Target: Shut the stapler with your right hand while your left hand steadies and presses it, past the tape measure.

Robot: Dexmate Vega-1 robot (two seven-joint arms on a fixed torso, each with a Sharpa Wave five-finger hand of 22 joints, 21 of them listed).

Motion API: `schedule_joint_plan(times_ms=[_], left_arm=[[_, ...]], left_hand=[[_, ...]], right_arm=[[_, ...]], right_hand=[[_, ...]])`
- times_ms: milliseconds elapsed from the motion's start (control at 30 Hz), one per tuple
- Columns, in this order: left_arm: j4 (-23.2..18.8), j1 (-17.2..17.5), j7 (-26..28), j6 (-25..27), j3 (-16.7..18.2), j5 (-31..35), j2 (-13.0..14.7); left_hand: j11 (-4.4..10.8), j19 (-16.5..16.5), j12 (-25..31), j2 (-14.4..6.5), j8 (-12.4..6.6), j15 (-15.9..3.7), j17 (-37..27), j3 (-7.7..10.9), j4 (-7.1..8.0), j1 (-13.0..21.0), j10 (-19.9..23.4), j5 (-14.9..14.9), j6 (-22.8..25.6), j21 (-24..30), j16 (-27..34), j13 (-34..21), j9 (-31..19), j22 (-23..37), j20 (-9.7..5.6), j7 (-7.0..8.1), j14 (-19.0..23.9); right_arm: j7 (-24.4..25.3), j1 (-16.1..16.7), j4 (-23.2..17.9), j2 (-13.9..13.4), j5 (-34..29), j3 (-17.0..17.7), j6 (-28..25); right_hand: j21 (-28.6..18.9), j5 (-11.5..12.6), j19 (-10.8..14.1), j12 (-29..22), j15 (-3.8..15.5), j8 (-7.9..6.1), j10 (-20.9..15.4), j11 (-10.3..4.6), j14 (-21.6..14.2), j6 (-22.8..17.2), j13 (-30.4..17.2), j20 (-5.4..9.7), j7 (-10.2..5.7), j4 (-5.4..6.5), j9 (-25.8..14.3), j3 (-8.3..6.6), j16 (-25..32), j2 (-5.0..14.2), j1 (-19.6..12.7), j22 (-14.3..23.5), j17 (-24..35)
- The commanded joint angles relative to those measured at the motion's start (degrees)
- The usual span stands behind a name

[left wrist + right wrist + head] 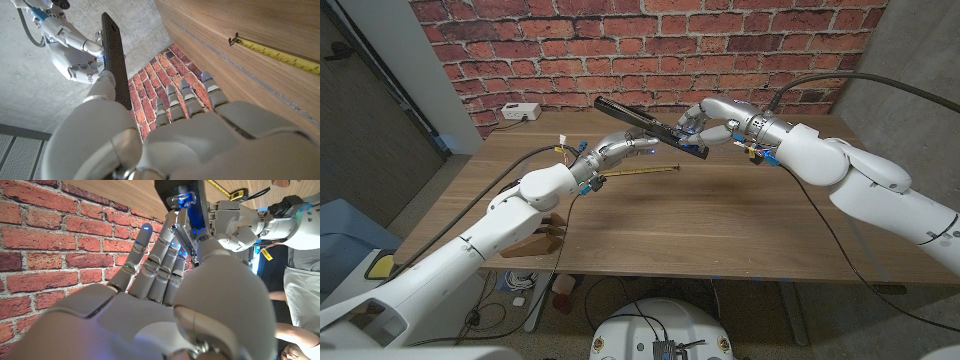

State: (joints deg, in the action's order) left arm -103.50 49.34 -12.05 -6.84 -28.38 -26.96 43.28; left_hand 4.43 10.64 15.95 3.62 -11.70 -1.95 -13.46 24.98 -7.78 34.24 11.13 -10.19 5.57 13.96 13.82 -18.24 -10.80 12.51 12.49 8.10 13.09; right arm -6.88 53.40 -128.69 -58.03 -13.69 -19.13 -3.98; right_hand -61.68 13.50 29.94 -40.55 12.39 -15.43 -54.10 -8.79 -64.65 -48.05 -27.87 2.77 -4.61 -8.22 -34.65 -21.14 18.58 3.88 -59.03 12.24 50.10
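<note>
While both arms reach in over the table [720, 220], they meet above its far middle, in front of the brick wall [650, 40], and the stapler [650, 127] hangs between them in the air, clear of the wood. It lies swung open into one long black bar, slanting from high on the left down to the right. The right hand [712, 122] has the lower right end, thumb and fingers closed round it; its wrist view shows the bright metal staple channel [182, 225] running between those fingers. The left hand [620, 150] comes up from below near the bar's middle: its wrist view has the thumb [107, 82] pressed against the black arm while the other fingers [185, 100] stretch out straight and close together, so I take it as a pinch or a brace, and cannot tell which. To my eye the stapler is stiff, fairly heavy for its size, smooth plastic over steel, and sprung at the hinge, so it will want to slip or snap as it folds. I would keep the left hand firm near the hinge and push with the right at the far tip, fingers clear of the closing gap. Nearer, the tape measure [638, 172] lies with its yellow blade pulled out along the table.
</note>
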Motion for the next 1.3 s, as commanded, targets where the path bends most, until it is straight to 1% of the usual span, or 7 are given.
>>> schedule_joint_plan(times_ms=[33,200,433,767,1000,1100,1300], left_arm=[[1.5,-1.4,-1.6,-0.5,-1.2,-0.3,-1.2],[2.6,-1.4,-2.6,-1.9,-1.3,-1.2,-1.9],[3.9,-0.8,-3.7,-3.8,-1.1,-2.7,-2.6],[4.7,-0.6,-5.0,-5.1,-1.3,-3.4,-2.8],[5.4,-1.2,-6.5,-5.3,-2.0,-3.2,-2.8],[6.2,-1.0,-6.3,-6.1,-2.2,-3.3,-3.8],[7.3,-1.5,-7.0,-7.1,-2.4,-4.2,-5.0]], left_hand=[[0.18,0.2,0.3,-0.1,-0.75,0.06,-0.3,-0.56,-0.07,-0.1,0.4,-0.3,1.1,0.2,0.3,-0.2,-0.2,0.2,-0.18,1.02,0.5],[0.37,0.3,0.2,0.0,-1.3,-0.11,-0.3,-0.82,-0.37,0.5,0.2,-0.5,2.7,0.3,0.3,-0.3,-0.3,0.1,-0.2,2.48,0.5],[0.61,0.3,0.4,-0.3,-2.76,-0.16,-0.4,-1.41,-0.28,0.9,0.2,-0.6,7.3,0.3,0.4,-0.6,-0.5,0.1,-0.18,3.03,0.5],[0.72,0.1,0.5,-0.4,-3.01,-0.15,-0.4,-1.8,-0.29,1.1,0.3,-0.7,8.8,0.2,0.4,-0.8,-0.6,0.1,-0.18,1.76,0.4],[0.84,-0.5,0.5,-0.8,-2.25,0.36,-0.4,-1.97,-0.36,1.6,0.2,-0.5,7.6,0.0,0.2,-0.9,-0.6,0.0,-0.16,0.06,-0.1],[0.88,-0.6,0.5,-0.7,-2.44,0.37,-0.4,-2.19,-0.27,1.4,0.3,-0.5,8.4,0.0,0.2,-1.0,-0.6,0.0,-0.15,0.46,-0.1],[1.23,-0.4,0.7,-1.3,-2.85,-0.37,-0.5,-2.33,-0.36,2.2,0.6,-0.9,10.4,0.1,0.3,-1.1,-0.6,0.0,-0.2,2.76,0.1]], right_arm=[[-1.0,-0.5,0.9,-0.3,2.4,0.0,1.6],[-1.0,-0.8,1.3,0.0,2.8,-0.4,1.7],[-1.0,-0.8,1.4,-0.1,3.3,-0.4,1.6],[-0.7,-0.5,1.6,-0.4,3.8,-0.2,1.7],[-0.5,-0.2,1.8,-0.5,4.2,-0.1,1.8],[-0.5,-0.2,2.0,-0.7,4.3,-0.1,2.1],[-0.4,-0.1,2.3,-0.7,4.6,-0.1,2.4]], right_hand=[[-0.5,-0.2,-0.2,0.0,0.87,0.09,0.0,0.02,0.4,0.4,-0.1,3.39,0.19,-0.36,-0.2,-1.09,-0.3,5.44,-4.9,0.0,0.4],[-0.9,-0.5,-0.4,0.0,0.82,0.15,0.1,-0.13,0.6,0.3,-0.3,3.39,0.13,-0.3,-0.2,-1.22,-0.4,5.52,-4.8,-0.1,0.6],[-1.4,-0.8,-0.5,0.1,0.86,0.26,0.0,0.02,0.5,0.2,-0.2,3.39,0.1,-0.32,-0.2,-1.39,-0.4,5.5,-4.7,-0.2,0.9],[-2.1,-1.1,-0.8,0.1,0.84,0.4,-0.2,-0.04,0.6,0.2,-0.2,3.43,0.1,-0.33,-0.3,-1.71,-0.5,5.54,-4.6,-0.4,1.3],[-2.5,-1.3,-1.2,0.1,0.91,0.55,0.1,-0.17,0.6,0.3,-0.4,3.59,-0.05,-0.42,-0.5,-2.02,-0.6,5.56,-4.6,-0.5,1.6],[-2.7,-1.4,-1.5,0.0,0.89,0.56,0.2,-0.09,0.7,0.4,-0.7,3.76,-0.08,-0.44,-0.6,-2.21,-0.7,5.63,-4.6,-0.5,1.7],[-3.1,-1.5,-1.7,0.1,0.86,0.66,0.3,-0.13,0.7,0.4,-0.8,3.86,-0.08,-0.38,-0.7,-2.42,-0.8,5.68,-4.5,-0.6,2.0]])
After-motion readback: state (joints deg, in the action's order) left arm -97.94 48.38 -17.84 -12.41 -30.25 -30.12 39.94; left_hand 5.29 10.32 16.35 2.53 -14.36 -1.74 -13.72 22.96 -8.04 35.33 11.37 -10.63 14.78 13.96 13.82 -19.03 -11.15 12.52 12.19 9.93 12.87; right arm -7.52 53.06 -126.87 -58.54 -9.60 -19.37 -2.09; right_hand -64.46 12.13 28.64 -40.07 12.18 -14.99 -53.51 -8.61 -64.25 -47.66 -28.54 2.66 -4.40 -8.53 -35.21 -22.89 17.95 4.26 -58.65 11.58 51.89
